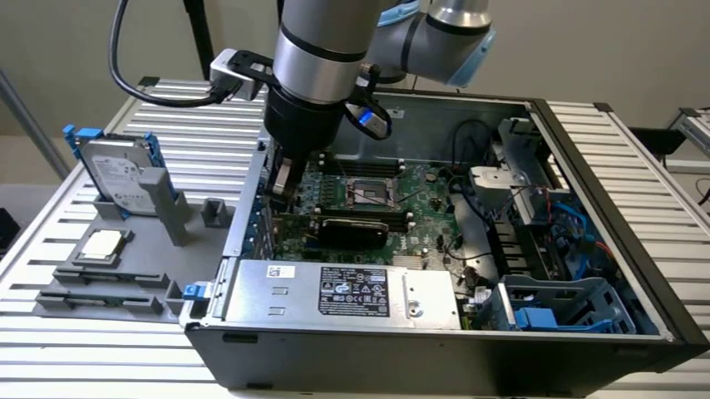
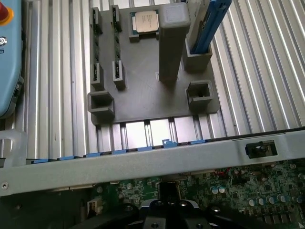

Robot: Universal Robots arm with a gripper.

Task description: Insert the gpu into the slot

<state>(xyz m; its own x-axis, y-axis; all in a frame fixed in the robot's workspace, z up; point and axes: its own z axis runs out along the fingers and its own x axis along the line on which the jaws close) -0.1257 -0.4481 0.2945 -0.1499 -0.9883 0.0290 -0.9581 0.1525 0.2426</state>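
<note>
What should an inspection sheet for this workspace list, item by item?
Surface: slatted metal table carrying an open PC case.
Job's things: gpu, black card across the motherboard under the pincer; seating cannot be told.
Clutter: grey fixture with hard drive and CPU.
Pincer: low inside the case, at the gpu's end.
Cables: black cable looping off the arm; blue cables inside the case.
Surroundings: plain wall.

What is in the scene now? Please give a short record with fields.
gripper: low inside the case, over the motherboard, by the wall on the exterior view's left
gpu: cannot tell whether the gripper holds it
power supply: in the case, against the wall nearest the exterior camera
holder: outside the case, carrying a CPU chip and a hard drive
</note>
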